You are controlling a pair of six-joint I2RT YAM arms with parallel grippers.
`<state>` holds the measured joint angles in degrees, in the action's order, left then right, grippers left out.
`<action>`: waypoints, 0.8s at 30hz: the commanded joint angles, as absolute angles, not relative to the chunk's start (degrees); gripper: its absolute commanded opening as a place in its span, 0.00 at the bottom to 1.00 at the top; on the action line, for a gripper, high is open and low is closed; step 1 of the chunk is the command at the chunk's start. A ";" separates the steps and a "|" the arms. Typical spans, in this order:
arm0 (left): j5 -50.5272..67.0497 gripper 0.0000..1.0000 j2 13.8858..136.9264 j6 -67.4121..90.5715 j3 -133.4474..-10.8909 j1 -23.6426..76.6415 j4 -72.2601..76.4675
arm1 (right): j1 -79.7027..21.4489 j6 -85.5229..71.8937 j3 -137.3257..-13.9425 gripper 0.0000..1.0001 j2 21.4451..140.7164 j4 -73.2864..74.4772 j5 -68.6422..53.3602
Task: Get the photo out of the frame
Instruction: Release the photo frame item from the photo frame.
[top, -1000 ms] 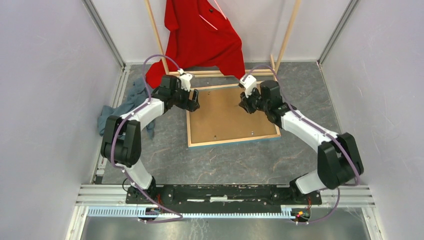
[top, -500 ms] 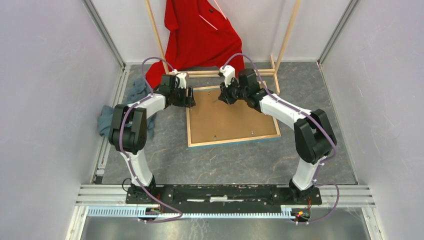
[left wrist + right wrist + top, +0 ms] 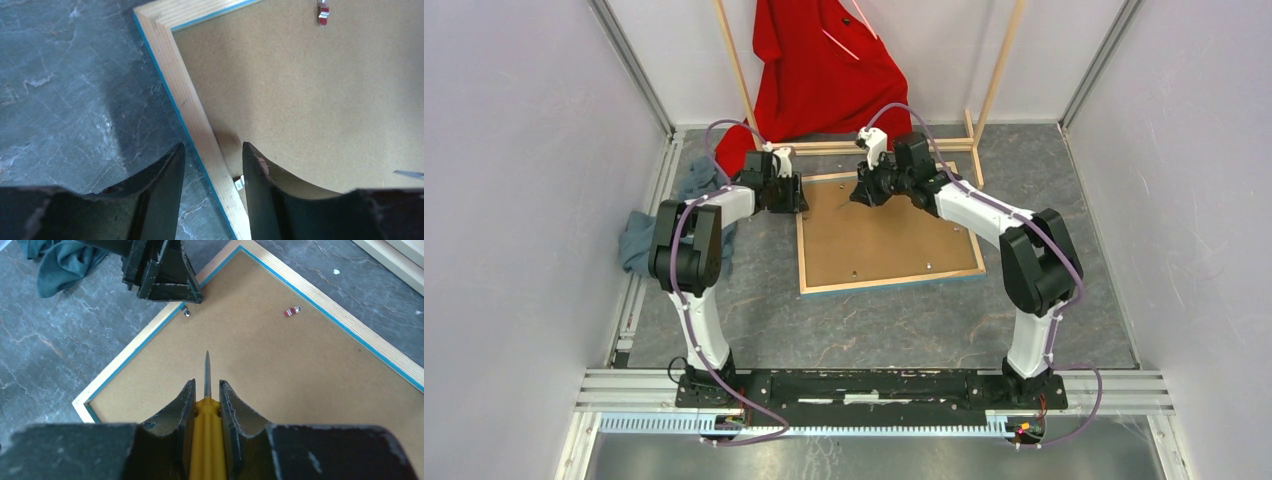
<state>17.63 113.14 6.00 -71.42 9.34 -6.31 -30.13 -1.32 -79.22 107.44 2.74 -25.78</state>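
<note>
At table (image 3: 874,330) centre, frame (image 3: 187,107) is laid face-down, backing board (image 3: 260,365) up. L gripper (image 3: 212,149) is set astride its left rail, jaws apart. R gripper (image 3: 206,386) is clamped on yellow-handled screwdriver (image 3: 206,440), tip held over board.

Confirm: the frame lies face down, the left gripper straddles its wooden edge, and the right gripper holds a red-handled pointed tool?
Not red: the right wrist view shows the pointed tool in the right gripper has a yellow handle. The frame and left gripper are as you said.
</note>
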 commanded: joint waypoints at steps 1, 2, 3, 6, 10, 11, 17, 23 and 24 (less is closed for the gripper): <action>17.78 0.52 114.91 8.10 -73.53 9.24 -4.32 | -30.18 -4.13 -85.44 0.00 110.95 3.72 -30.43; 17.71 0.50 115.31 8.11 -73.57 9.27 -4.26 | -30.17 -4.06 -86.30 0.00 111.77 4.39 -30.50; 17.94 0.47 115.62 8.20 -73.51 9.23 -4.04 | -30.21 -3.96 -86.73 0.00 112.09 4.55 -30.54; 19.50 0.39 116.35 9.26 -72.94 9.24 -2.85 | -30.20 -3.87 -87.26 0.00 113.26 4.67 -31.05; 22.18 0.31 116.63 10.39 -72.40 9.32 -1.83 | -30.18 -4.22 -88.69 0.00 114.84 6.30 -33.40; 22.68 0.30 116.55 10.42 -72.16 9.39 -1.70 | -30.19 -4.45 -88.98 0.00 115.27 6.49 -34.29; 26.96 0.23 116.31 9.99 -70.32 10.29 -0.54 | -30.20 -6.04 -90.19 0.00 117.54 6.68 -37.30; 29.09 0.23 116.81 8.60 -68.93 11.85 -0.22 | -30.22 -8.98 -92.77 0.00 120.56 5.40 -39.45; 29.17 0.23 116.88 8.39 -68.69 12.19 -0.25 | -30.23 -9.49 -93.24 0.00 120.96 5.22 -39.62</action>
